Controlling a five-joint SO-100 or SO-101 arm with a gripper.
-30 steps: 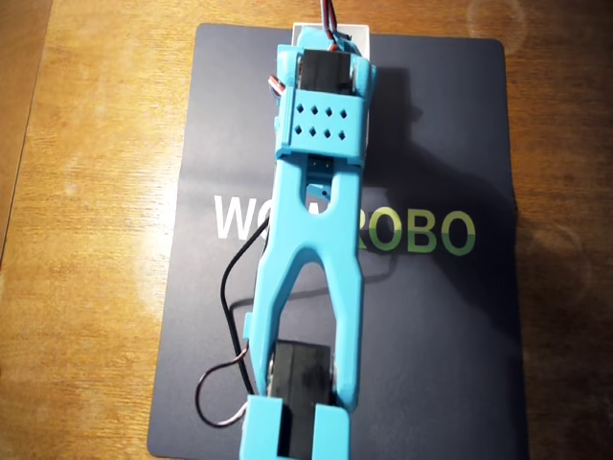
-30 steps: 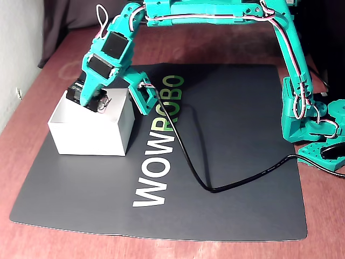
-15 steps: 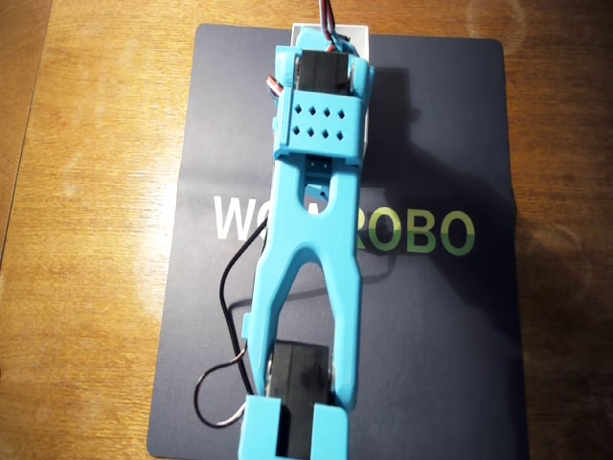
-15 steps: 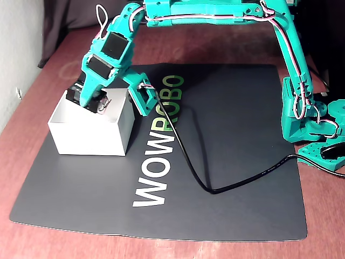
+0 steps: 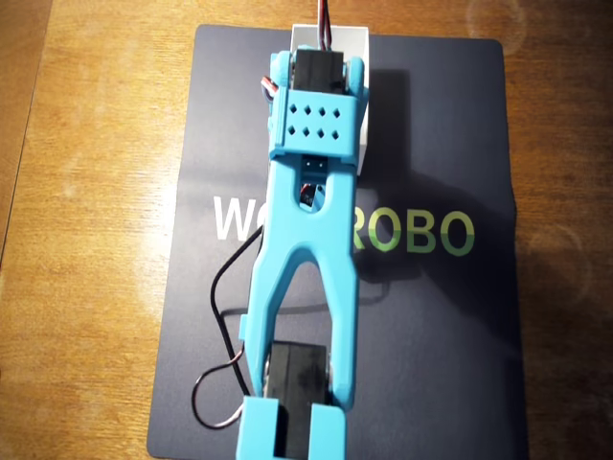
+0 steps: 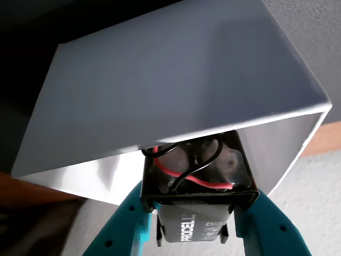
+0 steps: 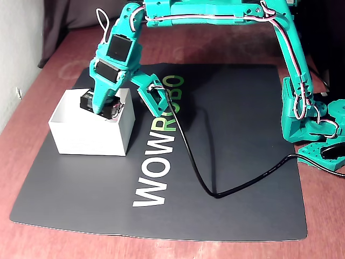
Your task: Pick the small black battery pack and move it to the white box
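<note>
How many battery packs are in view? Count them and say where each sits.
1. The small black battery pack is held between the fingers over the white box. Any others inside the box would be hidden.

arm [image 7: 215, 16]: extended forward, wrist pitched down | gripper [image 6: 194, 213]: fingers [image 6: 269, 224] clamped on battery pack [image 6: 197, 178]

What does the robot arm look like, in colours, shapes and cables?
The teal plastic arm carries black servo motors in its joints. Thin red, white and black wires run along its links, and a thicker black cable trails over the mat. One casing has small diamond-shaped holes. The fingers are teal too.
</note>
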